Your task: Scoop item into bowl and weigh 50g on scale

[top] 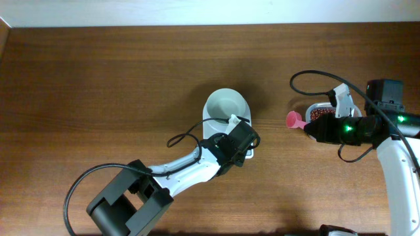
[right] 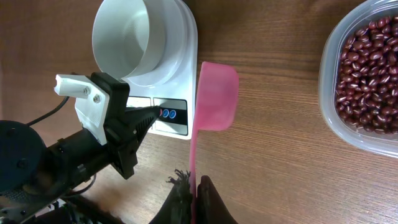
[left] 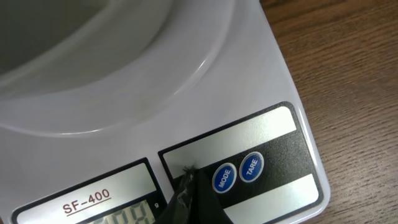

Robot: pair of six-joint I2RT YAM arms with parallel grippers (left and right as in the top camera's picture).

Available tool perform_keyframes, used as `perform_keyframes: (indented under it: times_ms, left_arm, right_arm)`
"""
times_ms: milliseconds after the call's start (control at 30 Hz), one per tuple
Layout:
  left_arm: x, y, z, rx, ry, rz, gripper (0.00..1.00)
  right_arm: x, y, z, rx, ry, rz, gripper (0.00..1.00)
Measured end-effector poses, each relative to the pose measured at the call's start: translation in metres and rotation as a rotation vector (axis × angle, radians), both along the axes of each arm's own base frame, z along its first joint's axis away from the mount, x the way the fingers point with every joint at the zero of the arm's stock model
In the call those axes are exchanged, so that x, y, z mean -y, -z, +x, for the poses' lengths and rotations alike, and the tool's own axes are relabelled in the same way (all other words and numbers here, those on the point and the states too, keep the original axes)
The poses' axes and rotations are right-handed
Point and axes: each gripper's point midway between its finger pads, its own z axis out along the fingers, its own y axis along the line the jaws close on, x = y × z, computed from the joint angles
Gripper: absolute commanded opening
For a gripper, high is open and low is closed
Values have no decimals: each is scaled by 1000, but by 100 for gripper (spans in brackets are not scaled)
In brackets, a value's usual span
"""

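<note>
Clearly the coming move belongs to the right side. The right fingers [right: 179, 200] are clenched on the handle end of the pink scoop [right: 214, 93], and its long axis runs straight away from them. Its cup is empty and hangs over bare worktop [right: 273, 162], just beside the scale [left: 273, 93]. The beans [right: 367, 68] lie in the clear tub [right: 324, 93], off to one side of the cup and not ahead of it. I judge that the scoop must swing sideways to the tub before it can dig. The right arm is much the nearer to the beans.

The left fingers [left: 189, 199] are clenched on nothing, with the tip at the scale's panel, just beside the MODE button [left: 224, 178]. Whether it presses I cannot tell. The white bowl [right: 165, 43] stands empty on the scale.
</note>
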Motion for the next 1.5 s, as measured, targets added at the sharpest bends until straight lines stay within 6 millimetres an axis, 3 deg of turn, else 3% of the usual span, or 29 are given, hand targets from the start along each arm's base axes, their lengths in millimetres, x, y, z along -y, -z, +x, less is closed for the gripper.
perform_keyframes:
  times_ms: [700,1500]
  left_arm:
    - [-2,4,-2,-33,-21,20,0]
    - [-4,8,-2,-140,-164,1,0]
  right_arm:
    - [0,0,0,1,0,0,4]
    - [0,0,0,0,0,0,4]
